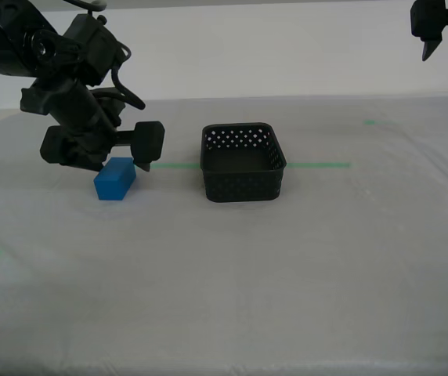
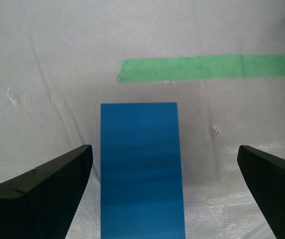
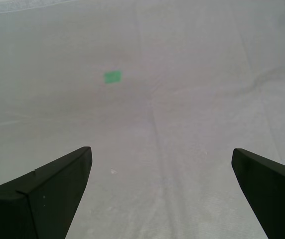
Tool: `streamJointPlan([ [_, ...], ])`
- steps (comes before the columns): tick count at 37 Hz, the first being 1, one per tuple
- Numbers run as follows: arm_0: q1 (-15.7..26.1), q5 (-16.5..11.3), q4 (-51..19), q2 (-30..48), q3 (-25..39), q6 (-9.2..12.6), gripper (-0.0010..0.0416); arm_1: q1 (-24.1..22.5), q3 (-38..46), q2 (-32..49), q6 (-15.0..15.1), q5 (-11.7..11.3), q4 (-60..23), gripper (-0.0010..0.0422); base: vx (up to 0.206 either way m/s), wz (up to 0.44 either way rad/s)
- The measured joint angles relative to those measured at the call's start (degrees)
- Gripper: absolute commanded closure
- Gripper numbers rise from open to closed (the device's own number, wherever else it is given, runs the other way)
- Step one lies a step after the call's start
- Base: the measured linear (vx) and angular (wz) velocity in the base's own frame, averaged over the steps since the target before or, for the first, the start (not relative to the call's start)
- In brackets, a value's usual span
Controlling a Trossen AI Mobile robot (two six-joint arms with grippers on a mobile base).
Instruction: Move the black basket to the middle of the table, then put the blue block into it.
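blue block (image 1: 115, 179) under hand (image 1: 106, 163) — black basket (image 1: 242, 162) beside

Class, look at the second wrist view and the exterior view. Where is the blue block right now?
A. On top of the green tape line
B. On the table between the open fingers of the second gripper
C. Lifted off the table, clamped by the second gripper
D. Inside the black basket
B: the blue block lies on the table between my second gripper's spread fingers, outside the black basket.

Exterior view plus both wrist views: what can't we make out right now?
- blue block: near end cut off by the second wrist view's edge; in the exterior view my second gripper covers its back.
- black basket: floor mostly hidden behind its front wall.
- my first gripper: cropped at the exterior view's top.
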Motion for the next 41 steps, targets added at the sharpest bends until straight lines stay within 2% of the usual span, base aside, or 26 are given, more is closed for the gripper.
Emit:
streamJointPlan([
  [14,0.00,-0.02,0.00,0.00,0.00,0.00,0.0012,-0.07,-0.39,0.00,0.02,-0.48,0.13,0.0012,0.000,0.000],
  [25,0.02,-0.02,0.00,0.00,0.00,0.00,0.0012,-0.87,-4.22,0.00,-0.13,-0.59,4.00,0.0011,0.000,0.000],
  [41,0.00,0.00,0.00,0.00,0.00,0.00,0.0012,-0.87,-4.50,0.00,-0.15,-0.76,5.44,0.0012,0.000,0.000],
])
